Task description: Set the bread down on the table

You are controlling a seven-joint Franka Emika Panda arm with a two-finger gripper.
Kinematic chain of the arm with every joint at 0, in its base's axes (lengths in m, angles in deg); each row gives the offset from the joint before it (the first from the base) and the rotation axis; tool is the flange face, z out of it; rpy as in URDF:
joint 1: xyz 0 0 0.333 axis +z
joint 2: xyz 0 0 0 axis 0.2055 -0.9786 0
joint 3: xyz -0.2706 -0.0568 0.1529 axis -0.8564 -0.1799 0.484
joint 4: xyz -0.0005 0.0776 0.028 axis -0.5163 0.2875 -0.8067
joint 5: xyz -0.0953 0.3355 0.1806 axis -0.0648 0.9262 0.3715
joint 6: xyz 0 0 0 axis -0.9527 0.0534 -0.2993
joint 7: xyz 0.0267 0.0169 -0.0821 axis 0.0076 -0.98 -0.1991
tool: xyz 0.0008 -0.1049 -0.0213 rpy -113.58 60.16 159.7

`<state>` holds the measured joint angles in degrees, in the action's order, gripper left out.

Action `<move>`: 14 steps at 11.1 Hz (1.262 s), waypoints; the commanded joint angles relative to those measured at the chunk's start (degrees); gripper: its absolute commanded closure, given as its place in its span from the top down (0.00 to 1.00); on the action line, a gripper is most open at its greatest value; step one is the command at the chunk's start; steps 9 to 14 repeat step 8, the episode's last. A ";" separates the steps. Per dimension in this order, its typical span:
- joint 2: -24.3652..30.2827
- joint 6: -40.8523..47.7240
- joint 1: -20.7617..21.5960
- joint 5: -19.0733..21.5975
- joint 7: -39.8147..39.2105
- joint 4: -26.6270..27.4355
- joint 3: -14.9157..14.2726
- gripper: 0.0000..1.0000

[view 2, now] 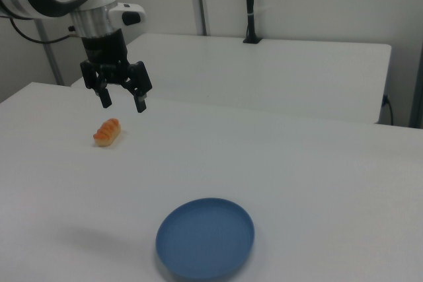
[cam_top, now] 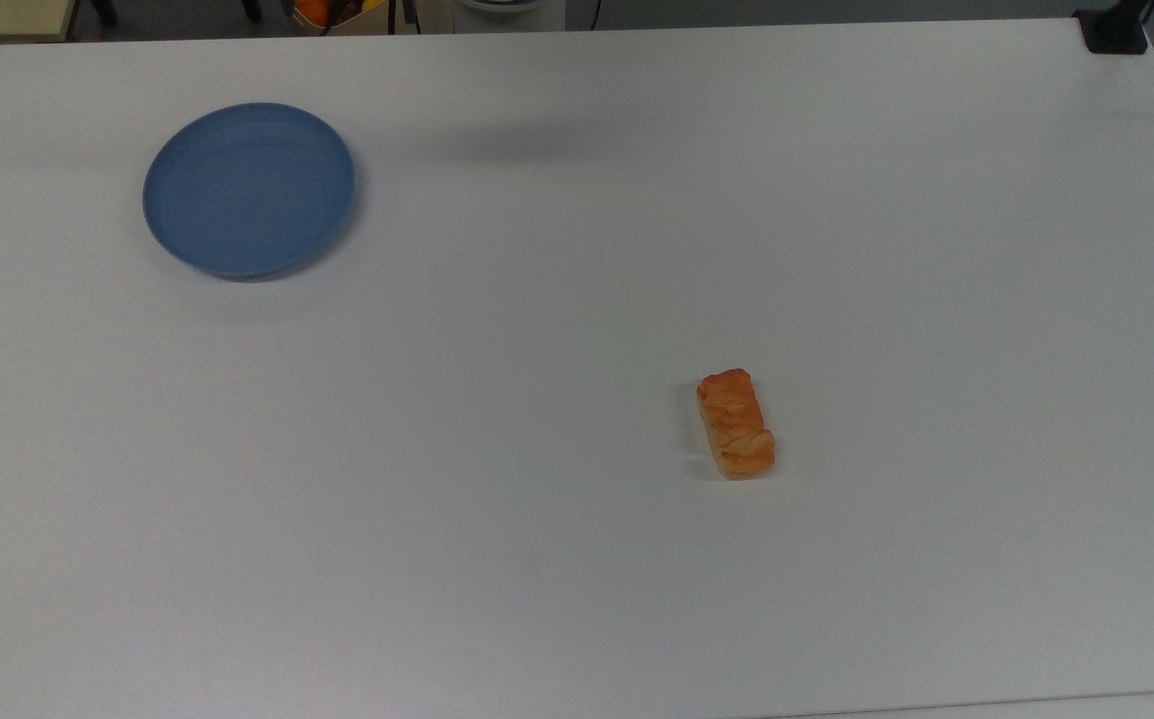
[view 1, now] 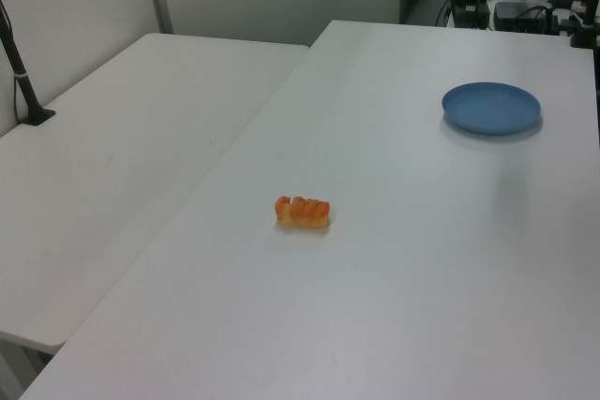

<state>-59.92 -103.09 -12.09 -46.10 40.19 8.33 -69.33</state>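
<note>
White laminate spreads wide in the top view, where we see the table (cam_top: 577,559) carrying the bread (cam_top: 735,424) flat on its surface, long axis running up and down the picture, well apart from the blue plate (cam_top: 249,188) at the top view's upper left. We judge the loaf's place as the task's end state: it rests on bare tabletop, nothing touching it.

In the left view we find the bread (view 1: 303,212) lying browned top up near the middle of the table (view 1: 422,278), with the plate (view 1: 491,107) far off toward the back, empty.

In the right view we see the gripper (view 2: 121,101) hanging in the air above the table (view 2: 297,163), fingers spread wide with nothing between them. The bread (view 2: 107,132) sits below and a little to the right view's left of it, apart from the fingers. We read that gap as a release already made, the arm lifted clear so the loaf lies undisturbed. The plate (view 2: 205,237) sits in the foreground.
</note>
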 commanded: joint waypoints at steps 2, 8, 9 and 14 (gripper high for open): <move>1.76 0.91 0.58 1.06 -0.47 1.50 -0.16 1.00; 1.76 1.61 -0.21 2.03 -0.47 0.71 -0.42 1.00; 1.76 1.61 -0.21 2.03 -0.47 0.71 -0.42 1.00; 1.76 1.61 -0.21 2.03 -0.47 0.71 -0.42 1.00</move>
